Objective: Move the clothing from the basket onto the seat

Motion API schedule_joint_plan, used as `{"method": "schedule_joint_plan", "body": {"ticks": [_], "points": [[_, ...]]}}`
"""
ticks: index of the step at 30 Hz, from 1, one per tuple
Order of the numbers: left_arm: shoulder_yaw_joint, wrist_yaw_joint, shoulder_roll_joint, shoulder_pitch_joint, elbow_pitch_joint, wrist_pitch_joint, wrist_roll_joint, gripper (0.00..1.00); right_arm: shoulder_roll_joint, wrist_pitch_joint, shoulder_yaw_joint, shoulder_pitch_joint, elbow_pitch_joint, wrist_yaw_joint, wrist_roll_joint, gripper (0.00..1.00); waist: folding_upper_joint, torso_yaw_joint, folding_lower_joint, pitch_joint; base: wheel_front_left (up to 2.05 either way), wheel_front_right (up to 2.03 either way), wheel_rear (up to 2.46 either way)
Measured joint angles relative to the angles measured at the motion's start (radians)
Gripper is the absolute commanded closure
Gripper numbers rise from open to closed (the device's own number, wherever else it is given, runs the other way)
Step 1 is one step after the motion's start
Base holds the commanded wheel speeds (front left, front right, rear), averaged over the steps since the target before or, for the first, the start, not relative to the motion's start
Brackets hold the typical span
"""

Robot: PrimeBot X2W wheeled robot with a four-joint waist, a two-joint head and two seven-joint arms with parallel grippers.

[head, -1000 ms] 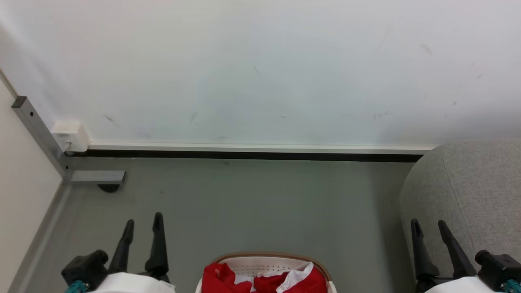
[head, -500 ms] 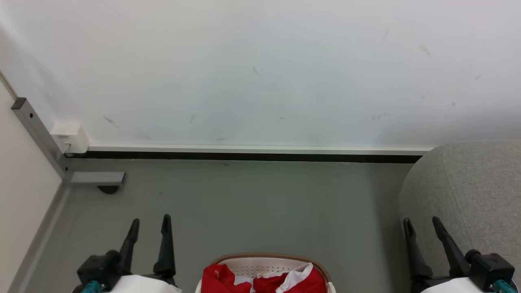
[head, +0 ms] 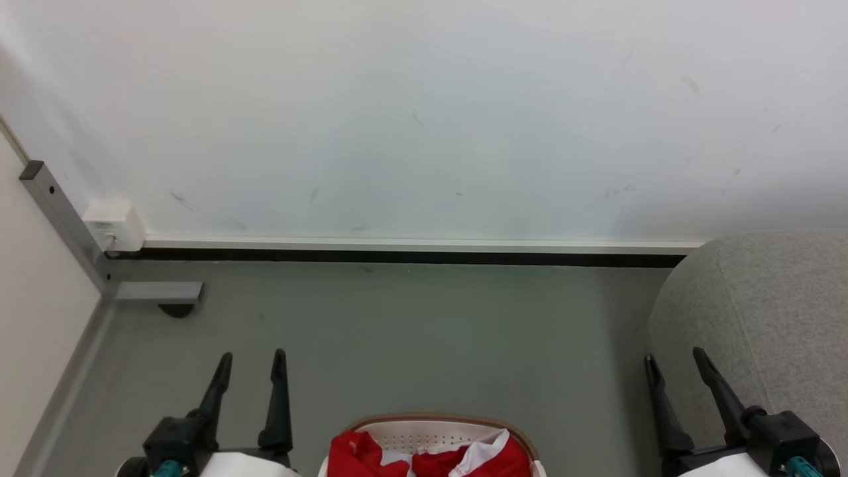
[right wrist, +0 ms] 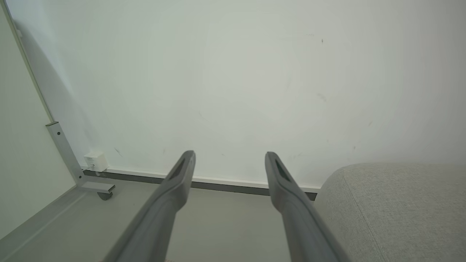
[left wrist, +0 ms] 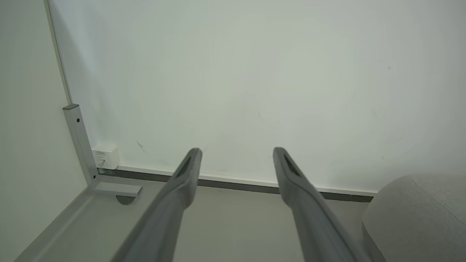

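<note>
A: State of the tools to be entered.
B: Left gripper (head: 253, 354) is recorded with fingers spread wide and nothing between them. Right gripper (head: 673, 354) is recorded the same, empty. Both are pointed toward the wall (head: 424, 119), the left over bare floor (head: 411, 331), the right at the seat's edge.
A: Clothing position?
B: The clothing (head: 371, 457) is seen bunched inside the basket (head: 437, 419). It lies between the two grippers, back from their fingertips and somewhat nearer the left gripper. It is touched by neither.
A: Orientation, long axis?
B: The visible red heap is spread side to side, from one gripper toward the other. A white flap (head: 487, 447) is tilted up on the right gripper's side. A true long axis cannot be given, since the garment is crumpled.
A: Hidden or cut off?
B: Basket and clothing are cut by the head view's lower edge. The seat (head: 762, 311) is found just beside the right gripper, on its outer side, and is also cut by the frame. Contact between that gripper's fingers and the seat is not made.
</note>
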Motion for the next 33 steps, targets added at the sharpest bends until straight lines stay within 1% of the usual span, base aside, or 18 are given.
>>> {"method": "schedule_joint_plan", "body": {"ticks": [11, 24, 33], "points": [[-0.009, 0.006, 0.001, 0.002, -0.001, -0.020, 0.060, 0.00, 0.000, -0.020, 0.009, -0.003, 0.002, 0.000, -0.051, 0.00, 0.0000, -0.005, 0.0000, -0.002, 0.00, 0.00, 0.00], [-0.002, 0.007, 0.001, 0.002, 0.002, -0.020, 0.059, 0.00, 0.001, -0.021, 0.011, -0.007, 0.002, 0.000, -0.050, 0.00, 0.0000, -0.018, 0.0000, -0.005, 0.00, 0.00, 0.00], [-0.001, 0.007, 0.002, 0.001, 0.002, -0.020, 0.046, 0.00, -0.011, -0.021, 0.023, -0.014, -0.010, 0.000, -0.042, 0.00, 0.0000, -0.059, 0.0000, 0.012, 0.00, 0.00, 0.00]]}}
